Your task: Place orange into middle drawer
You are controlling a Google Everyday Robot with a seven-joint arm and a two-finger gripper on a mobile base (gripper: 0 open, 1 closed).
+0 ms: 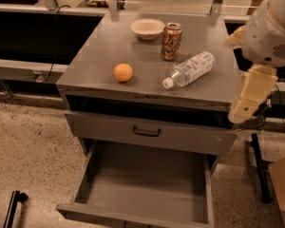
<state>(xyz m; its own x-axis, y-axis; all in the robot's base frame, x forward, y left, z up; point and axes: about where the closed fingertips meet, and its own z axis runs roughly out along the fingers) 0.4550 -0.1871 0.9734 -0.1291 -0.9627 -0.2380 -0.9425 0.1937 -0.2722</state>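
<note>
The orange (pixel 123 72) sits on the grey cabinet top (pixel 104 51), toward its front left. The middle drawer (pixel 147 186) is pulled wide open below, and its flat grey floor is bare. My arm comes in from the right edge of the view. My gripper (pixel 249 96), a pale yellowish part, hangs beside the cabinet's right front corner. It is well to the right of the orange and apart from it. It holds nothing that I can see.
A white bowl (pixel 147 28), an orange-brown patterned can (pixel 171 42) and a plastic water bottle (pixel 190 69) lying on its side share the cabinet top. A shut drawer front with a black handle (pixel 147 131) sits above the open drawer. A cardboard box (pixel 282 189) is at the lower right.
</note>
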